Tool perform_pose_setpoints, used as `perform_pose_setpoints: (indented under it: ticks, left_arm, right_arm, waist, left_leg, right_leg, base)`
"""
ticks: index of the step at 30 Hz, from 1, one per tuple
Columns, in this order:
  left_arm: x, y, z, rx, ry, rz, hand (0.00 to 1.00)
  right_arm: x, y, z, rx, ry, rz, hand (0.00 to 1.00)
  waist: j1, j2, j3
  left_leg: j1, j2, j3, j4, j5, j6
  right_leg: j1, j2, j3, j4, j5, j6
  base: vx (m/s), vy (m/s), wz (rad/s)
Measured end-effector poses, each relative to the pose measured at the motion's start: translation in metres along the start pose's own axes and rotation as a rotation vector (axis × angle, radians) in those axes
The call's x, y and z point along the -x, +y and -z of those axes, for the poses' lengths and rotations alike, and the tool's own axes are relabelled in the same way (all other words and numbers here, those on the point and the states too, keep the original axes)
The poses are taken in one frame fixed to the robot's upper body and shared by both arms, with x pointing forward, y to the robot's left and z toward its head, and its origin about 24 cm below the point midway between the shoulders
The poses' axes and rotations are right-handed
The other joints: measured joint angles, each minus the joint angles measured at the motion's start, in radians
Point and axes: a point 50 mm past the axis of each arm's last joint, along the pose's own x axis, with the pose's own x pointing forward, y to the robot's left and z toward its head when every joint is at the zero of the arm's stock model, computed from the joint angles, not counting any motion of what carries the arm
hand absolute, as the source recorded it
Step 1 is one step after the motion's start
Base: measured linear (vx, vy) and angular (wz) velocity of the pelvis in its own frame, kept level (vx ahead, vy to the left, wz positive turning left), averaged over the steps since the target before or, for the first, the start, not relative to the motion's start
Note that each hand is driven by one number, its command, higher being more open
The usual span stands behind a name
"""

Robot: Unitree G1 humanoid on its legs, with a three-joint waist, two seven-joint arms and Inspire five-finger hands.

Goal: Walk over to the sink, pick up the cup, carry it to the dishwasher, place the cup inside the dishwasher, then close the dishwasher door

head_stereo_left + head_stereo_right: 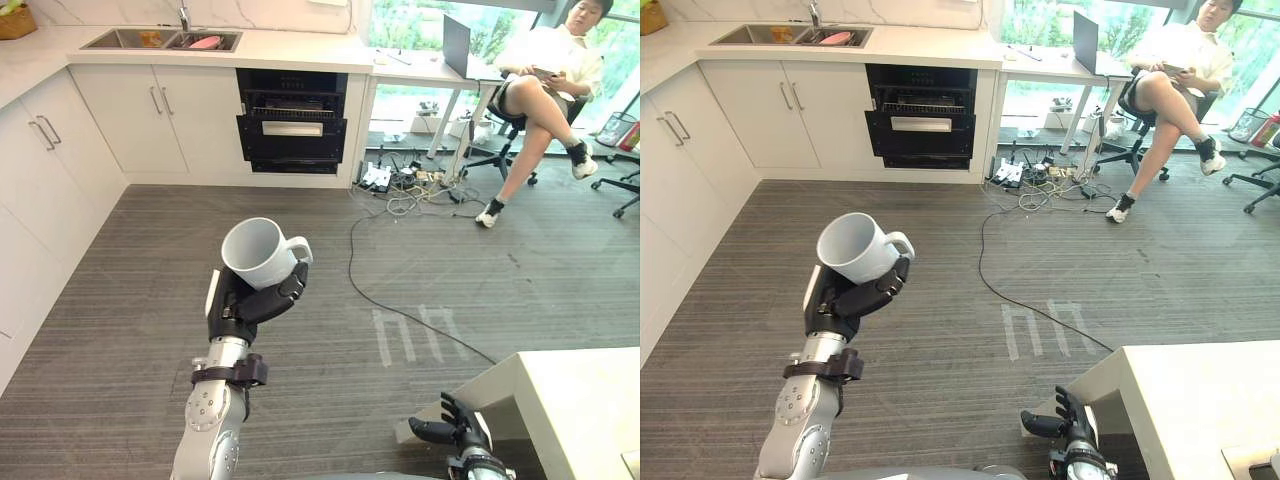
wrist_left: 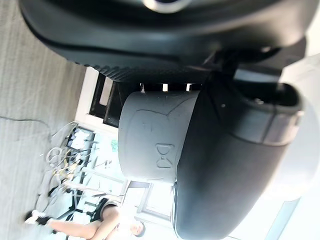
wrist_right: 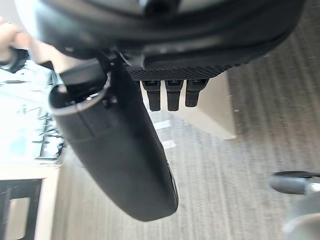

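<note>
Cup [image 1: 258,250], white and tipped, sits in my left hand [image 1: 243,305], fingers curled round its body, above the grey floor [image 1: 120,300]. The dishwasher [image 1: 292,125] stands well ahead, right of the sink [image 1: 160,40]. My right hand [image 1: 452,432] hangs loose-fingered, holding nothing, beside a white table [image 1: 570,400].

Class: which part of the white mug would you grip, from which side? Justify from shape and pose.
Grip the mug by its round wall from the side, as the left hand does, fingers curled round it. Its open mouth tilts up and its handle juts to the robot's right, leaving the side nearest the robot as plain wall.
</note>
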Motion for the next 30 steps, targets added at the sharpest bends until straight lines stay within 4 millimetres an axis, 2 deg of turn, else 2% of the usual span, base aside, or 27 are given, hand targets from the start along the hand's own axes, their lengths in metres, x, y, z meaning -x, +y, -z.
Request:
perform_pose_setpoints:
  ticks: [3, 10, 11, 12, 13, 14, 15, 17, 19, 20, 21, 22, 23, 24, 25, 26, 28, 29, 30]
  left_arm:
    - [-0.001, -0.004, 0.003, 0.011, 0.013, -0.001, 0.30]
    - [-0.003, -0.003, 0.001, 0.019, 0.002, -0.022, 0.30]
    - [-0.004, -0.002, -0.001, 0.016, -0.005, -0.028, 0.30]
    - [-0.004, -0.001, -0.002, 0.017, -0.010, -0.031, 0.30]
    - [-0.005, -0.002, -0.003, 0.021, -0.018, -0.031, 0.30]
    - [-0.006, -0.003, -0.004, 0.026, -0.022, -0.030, 0.30]
    - [-0.005, -0.003, -0.003, 0.028, -0.020, -0.031, 0.30]
    - [-0.003, -0.001, -0.002, 0.027, -0.014, -0.039, 0.30]
    - [-0.004, 0.001, -0.005, 0.017, -0.024, -0.036, 0.30]
    - [-0.004, 0.000, -0.006, 0.016, -0.027, -0.033, 0.30]
    - [-0.004, 0.000, -0.007, 0.017, -0.031, -0.031, 0.30]
    - [-0.004, 0.001, -0.007, 0.012, -0.032, -0.030, 0.30]
    - [-0.004, 0.001, -0.008, 0.007, -0.030, -0.029, 0.30]
    - [-0.003, 0.002, -0.007, -0.005, -0.026, -0.021, 0.30]
    - [-0.002, 0.003, -0.008, -0.012, -0.025, -0.019, 0.30]
    - [-0.002, 0.004, -0.009, -0.016, -0.028, -0.018, 0.30]
    - [-0.002, 0.007, -0.013, -0.037, -0.039, -0.012, 0.30]
    - [-0.003, 0.006, -0.013, -0.038, -0.040, -0.007, 0.30]
    - [-0.003, 0.005, -0.013, -0.036, -0.041, -0.004, 0.30]
  right_arm:
    - [-0.001, 0.001, -0.002, -0.008, -0.003, -0.001, 0.90]
    - [-0.012, 0.007, -0.034, -0.018, -0.098, -0.015, 0.90]
    - [-0.014, 0.008, -0.041, -0.021, -0.115, -0.016, 0.90]
    - [-0.014, 0.008, -0.043, -0.021, -0.123, -0.015, 0.90]
    - [-0.015, 0.006, -0.047, -0.021, -0.136, -0.010, 0.90]
    - [-0.016, 0.002, -0.053, -0.025, -0.153, 0.001, 0.90]
    - [-0.017, -0.001, -0.056, -0.024, -0.161, 0.009, 0.90]
    - [-0.017, -0.001, -0.060, -0.027, -0.178, 0.013, 0.90]
    - [-0.018, -0.002, -0.066, -0.036, -0.195, 0.018, 0.90]
    - [-0.018, -0.003, -0.067, -0.040, -0.197, 0.021, 0.90]
    - [-0.019, -0.004, -0.071, -0.037, -0.211, 0.026, 0.90]
    - [-0.019, -0.003, -0.077, -0.035, -0.223, 0.024, 0.90]
    - [-0.020, -0.003, -0.078, -0.035, -0.225, 0.022, 0.90]
    - [-0.019, -0.003, -0.078, -0.034, -0.224, 0.022, 0.90]
    - [-0.018, -0.003, -0.083, -0.028, -0.242, 0.025, 0.90]
    - [-0.017, -0.003, -0.088, -0.027, -0.265, 0.026, 0.90]
    - [-0.012, -0.004, -0.108, -0.023, -0.358, 0.027, 0.90]
    - [-0.010, -0.004, -0.115, -0.019, -0.392, 0.029, 0.90]
    - [-0.009, -0.005, -0.117, -0.018, -0.402, 0.030, 0.90]
  waist:
    - [0.005, 0.003, 0.002]
    - [0.039, 0.021, 0.025]
    - [0.045, 0.027, 0.042]
    - [0.046, 0.031, 0.049]
    - [0.046, 0.039, 0.058]
    - [0.047, 0.061, 0.072]
    - [0.052, 0.069, 0.081]
    - [0.063, 0.069, 0.082]
    - [0.059, 0.053, 0.090]
    - [0.058, 0.049, 0.091]
    - [0.058, 0.048, 0.092]
    - [0.057, 0.046, 0.094]
    - [0.054, 0.043, 0.096]
    - [0.040, 0.042, 0.099]
    - [0.033, 0.041, 0.099]
    - [0.033, 0.040, 0.098]
    - [0.032, 0.040, 0.099]
    - [0.029, 0.041, 0.099]
    - [0.027, 0.042, 0.100]
  left_leg:
    - [-0.014, 0.002, -0.018, 0.002, 0.002, -0.006]
    - [-0.086, -0.009, -0.122, 0.055, 0.005, -0.014]
    - [-0.122, 0.002, -0.092, 0.097, -0.035, -0.027]
    - [-0.142, 0.030, -0.033, 0.133, -0.060, -0.027]
    - [-0.169, 0.078, 0.067, 0.198, -0.084, -0.031]
    - [-0.188, 0.134, 0.163, 0.253, -0.088, -0.030]
    - [-0.191, 0.143, 0.177, 0.272, -0.081, -0.016]
    - [-0.193, 0.116, 0.164, 0.298, -0.112, -0.003]
    - [-0.201, 0.062, 0.147, 0.355, -0.178, 0.033]
    - [-0.201, 0.046, 0.143, 0.366, -0.195, 0.040]
    - [-0.205, 0.023, 0.140, 0.384, -0.218, 0.056]
    - [-0.200, 0.003, 0.133, 0.386, -0.235, 0.072]
    - [-0.191, -0.004, 0.126, 0.384, -0.243, 0.079]
    - [-0.164, -0.009, 0.098, 0.381, -0.254, 0.096]
    - [-0.137, -0.009, 0.083, 0.371, -0.267, 0.098]
    - [-0.123, -0.009, 0.083, 0.361, -0.272, 0.096]
    - [-0.068, -0.018, 0.083, 0.307, -0.277, 0.074]
    - [-0.030, -0.017, 0.078, 0.273, -0.280, 0.065]
    - [-0.011, -0.015, 0.072, 0.257, -0.283, 0.058]
  right_leg:
    - [0.014, 0.004, -0.019, -0.009, 0.006, -0.002]
    - [0.016, -0.009, -0.137, -0.001, -0.009, -0.008]
    - [0.017, -0.021, -0.182, 0.008, -0.013, -0.008]
    - [0.017, -0.024, -0.201, 0.008, -0.013, -0.007]
    - [0.017, -0.028, -0.230, 0.012, -0.017, -0.003]
    - [0.017, -0.030, -0.263, 0.037, -0.034, 0.008]
    - [0.014, -0.044, -0.273, 0.072, -0.053, 0.020]
    - [-0.004, -0.087, -0.282, 0.144, -0.099, 0.046]
    - [-0.041, -0.179, -0.295, 0.308, -0.202, 0.078]
    - [-0.049, -0.206, -0.296, 0.350, -0.216, 0.093]
    - [-0.089, -0.245, -0.289, 0.458, -0.229, 0.090]
    - [-0.145, -0.282, -0.266, 0.586, -0.216, 0.054]
    - [-0.174, -0.291, -0.239, 0.653, -0.197, 0.024]
    - [-0.216, -0.281, -0.168, 0.748, -0.195, 0.020]
    - [-0.246, -0.253, -0.129, 0.776, -0.220, 0.030]
    - [-0.269, -0.242, -0.126, 0.774, -0.228, 0.026]
    - [-0.347, -0.197, -0.130, 0.698, -0.237, 0.026]
    - [-0.387, -0.154, -0.130, 0.618, -0.233, 0.031]
    - [-0.403, -0.133, -0.129, 0.570, -0.225, 0.035]
  base:
    - [0.01, -0.036, 0.23]
    - [-0.04, -0.030, 0.53]
    - [-0.09, 0.013, 0.82]
    - [-0.10, 0.017, 0.93]
    - [-0.06, 0.046, 0.87]
    - [-0.04, 0.116, 0.84]
    - [-0.01, 0.210, 0.59]
    - [0.03, 0.241, 0.32]
    - [0.06, 0.263, 0.42]
    - [0.12, 0.229, 0.31]
    - [0.16, 0.213, 0.24]
    - [0.18, 0.201, 0.23]
    - [0.22, 0.172, 0.39]
    - [0.26, 0.114, 0.49]
    - [0.28, 0.092, 0.44]
    - [0.30, 0.069, 0.15]
    - [0.37, 0.062, -0.01]
    - [0.39, 0.036, 0.10]
    - [0.44, -0.003, 0.36]
